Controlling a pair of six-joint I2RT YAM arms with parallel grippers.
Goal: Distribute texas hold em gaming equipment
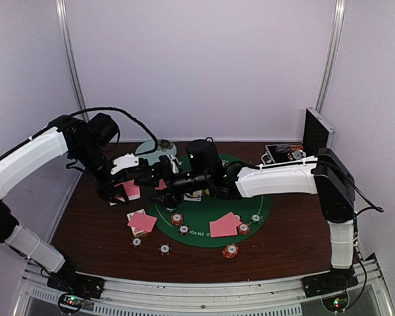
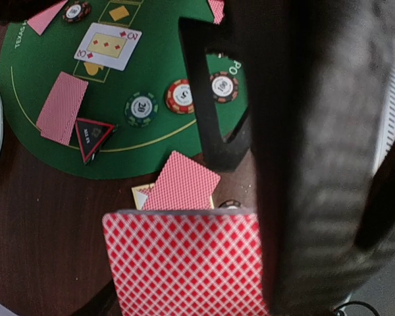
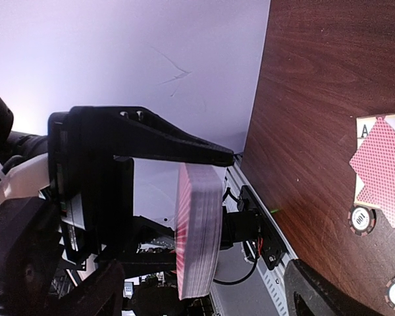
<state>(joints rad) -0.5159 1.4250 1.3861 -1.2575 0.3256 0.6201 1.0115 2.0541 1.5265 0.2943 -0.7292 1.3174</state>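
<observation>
My left gripper (image 1: pixel 128 187) is shut on a thick deck of pink-backed cards (image 2: pixel 184 263), held above the table left of the green mat (image 1: pixel 253 212). My right gripper (image 1: pixel 172 181) reaches across to it. It is open, and the deck (image 3: pixel 199 237) stands edge-on between its fingers (image 3: pixel 184 141). On the mat lie a face-up diamonds card (image 2: pixel 108 46), a pink card (image 2: pixel 61 107), the red-black triangle marker (image 2: pixel 92 138), and green (image 2: pixel 141 108), red (image 2: pixel 181 97) and dark (image 2: pixel 224 87) chips. Two crossed cards (image 1: pixel 142 222) lie off the mat.
The pale plate (image 1: pixel 157 150) sits at the back, left of the mat. The open metal case (image 1: pixel 315 131) stands at the back right. More pink cards (image 1: pixel 224 226) and chips (image 1: pixel 231 251) lie near the mat's front edge. Loose chips (image 1: pixel 164 249) lie on the wood.
</observation>
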